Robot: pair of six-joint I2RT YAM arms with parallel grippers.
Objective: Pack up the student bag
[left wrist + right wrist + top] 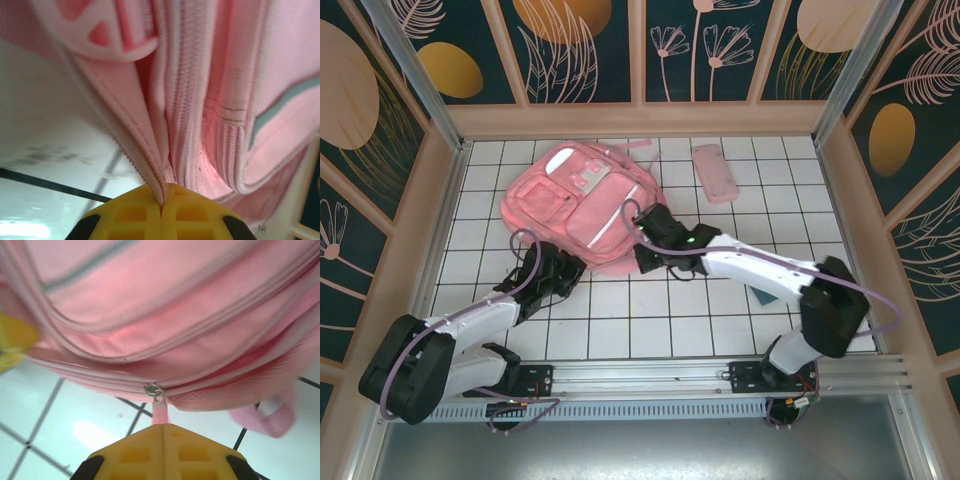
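Yellow left fingers (150, 212) are shut tight, with a fold of pink zip-edge fabric (159, 175) pinched between them. Yellow right fingers (152, 442) are shut too, clamped on the short pink zipper pull tab (159, 412), which hangs off the small metal slider (155, 391). Both grips are on the large soft pink fabric backpack (582, 200).

Risks, my read: the tab is thin and little of it sits in the grip, so a sharp tug could pop it free. The fabric fold could slide out of the left fingers under load. Then the whole backpack would drag across the white gridded desk (650, 320) instead of the zip running. The slider could also snag loose seam cloth if the pull goes off-line.

Placement: the backpack lies flat, front pockets up, far and left of centre on the desk. Its near edge meets both fingers, left ones at the near-left part, right ones at the near-right. A small flat pink pouch (713, 172) sits apart, right of the backpack at the far side.
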